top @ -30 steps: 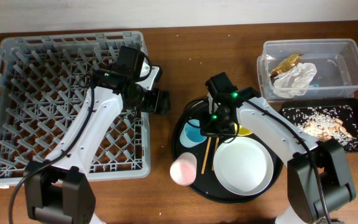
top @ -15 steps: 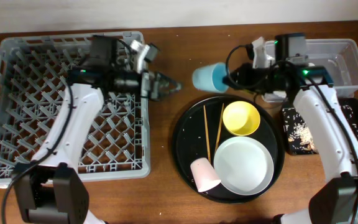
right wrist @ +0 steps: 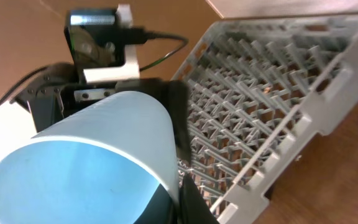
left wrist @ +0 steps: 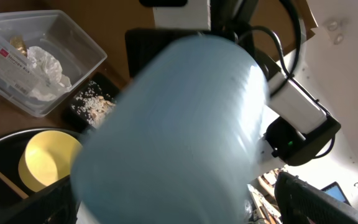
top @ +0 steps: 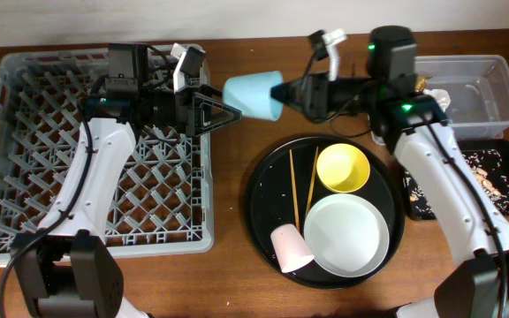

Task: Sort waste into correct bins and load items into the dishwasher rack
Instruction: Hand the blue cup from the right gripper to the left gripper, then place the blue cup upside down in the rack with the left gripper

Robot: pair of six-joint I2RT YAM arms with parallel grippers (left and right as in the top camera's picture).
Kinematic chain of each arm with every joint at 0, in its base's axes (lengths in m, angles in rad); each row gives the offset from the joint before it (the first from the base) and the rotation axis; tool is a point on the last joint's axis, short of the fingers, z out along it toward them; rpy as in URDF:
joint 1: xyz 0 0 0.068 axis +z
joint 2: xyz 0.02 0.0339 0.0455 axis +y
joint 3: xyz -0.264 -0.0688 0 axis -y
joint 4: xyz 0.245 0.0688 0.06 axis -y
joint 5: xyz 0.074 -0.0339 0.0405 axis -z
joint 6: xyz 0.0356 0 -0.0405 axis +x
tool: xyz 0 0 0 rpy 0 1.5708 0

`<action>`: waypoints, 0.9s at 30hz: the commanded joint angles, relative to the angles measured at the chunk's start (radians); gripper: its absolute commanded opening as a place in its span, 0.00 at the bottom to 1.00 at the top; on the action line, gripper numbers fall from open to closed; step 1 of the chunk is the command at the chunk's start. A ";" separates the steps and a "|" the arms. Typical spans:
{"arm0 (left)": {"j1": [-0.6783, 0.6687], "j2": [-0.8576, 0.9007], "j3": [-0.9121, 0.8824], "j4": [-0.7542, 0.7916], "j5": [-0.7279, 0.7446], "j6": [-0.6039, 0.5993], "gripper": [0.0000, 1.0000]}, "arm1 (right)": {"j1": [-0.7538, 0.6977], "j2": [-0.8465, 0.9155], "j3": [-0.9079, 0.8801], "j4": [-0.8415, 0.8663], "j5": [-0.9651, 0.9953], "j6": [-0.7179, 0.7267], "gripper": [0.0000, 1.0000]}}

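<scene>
My right gripper is shut on the rim of the light-blue cup and holds it sideways in the air, between the round tray and the grey dishwasher rack. My left gripper is open at the rack's right edge and points at the cup's base. In the left wrist view the cup fills the space between my spread fingers. In the right wrist view the cup is pinched by its wall. The pink cup, yellow bowl, white plate and chopsticks lie on the round tray.
The round black tray sits at centre. The clear tub at back right holds the crumpled wrapper. The shallow black tray with grains and scraps lies in front of it, partly under my right arm.
My right gripper picked the blue cup off the round tray and carried it up and left. My left gripper turned toward the cup and opened; the pink cup shifted on the tray.
</scene>
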 commanded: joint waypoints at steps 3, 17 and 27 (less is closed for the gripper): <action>0.001 0.011 0.018 0.005 0.025 -0.031 0.89 | 0.101 -0.009 0.011 0.006 0.121 0.008 0.04; 0.001 0.011 0.018 0.005 0.025 -0.033 0.61 | 0.131 0.036 0.011 0.032 0.198 0.007 0.78; 0.149 0.011 0.018 0.039 0.007 -0.032 0.61 | -0.134 0.035 0.011 -0.126 0.031 0.003 0.96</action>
